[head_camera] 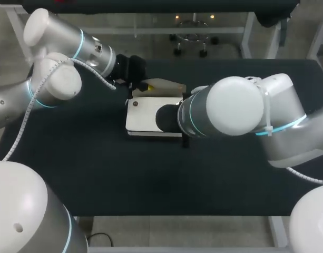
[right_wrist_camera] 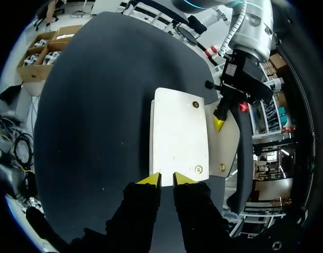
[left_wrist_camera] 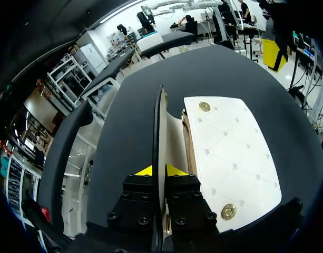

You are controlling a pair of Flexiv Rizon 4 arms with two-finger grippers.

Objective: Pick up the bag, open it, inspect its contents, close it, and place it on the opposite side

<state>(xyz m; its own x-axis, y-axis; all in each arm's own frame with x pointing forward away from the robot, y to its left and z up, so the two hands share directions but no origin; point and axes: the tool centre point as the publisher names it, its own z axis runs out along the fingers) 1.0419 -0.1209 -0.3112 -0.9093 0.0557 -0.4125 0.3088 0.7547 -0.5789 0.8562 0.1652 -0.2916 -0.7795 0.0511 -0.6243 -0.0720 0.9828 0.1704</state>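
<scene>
1. White quilted bag (left_wrist_camera: pixel 229 153), flat and rectangular with a soft stitched diamond pattern, has its flap (left_wrist_camera: pixel 160 126) pinched between the two yellow-tipped fingers of the left gripper (left_wrist_camera: pixel 160 171). The fingers are clamped on the thin flap from both sides.
2. The flap stands raised off the bag's body, seen edge-on from the left wrist. Its smooth beige lining (left_wrist_camera: pixel 174 142) faces the bag.
3. The right gripper (right_wrist_camera: pixel 167 179) has its yellow tips drawn narrow, with only a slim gap between them. I see nothing held in that gap. The tips sit right at the near short edge of the bag.
4. Two small round brass-coloured studs (left_wrist_camera: pixel 204 106) sit on the white face, one near each end along the side by the flap.
5. In the head view the bag lies flat near the middle of the dark matte table (head_camera: pixel 98 168), with the flap side towards the table's far edge.
6. The left arm's black finger block and glossy silver-white round joints come in from the far left. The right arm's bulky white wrist hangs over the bag's right end and hides that gripper from above.
</scene>
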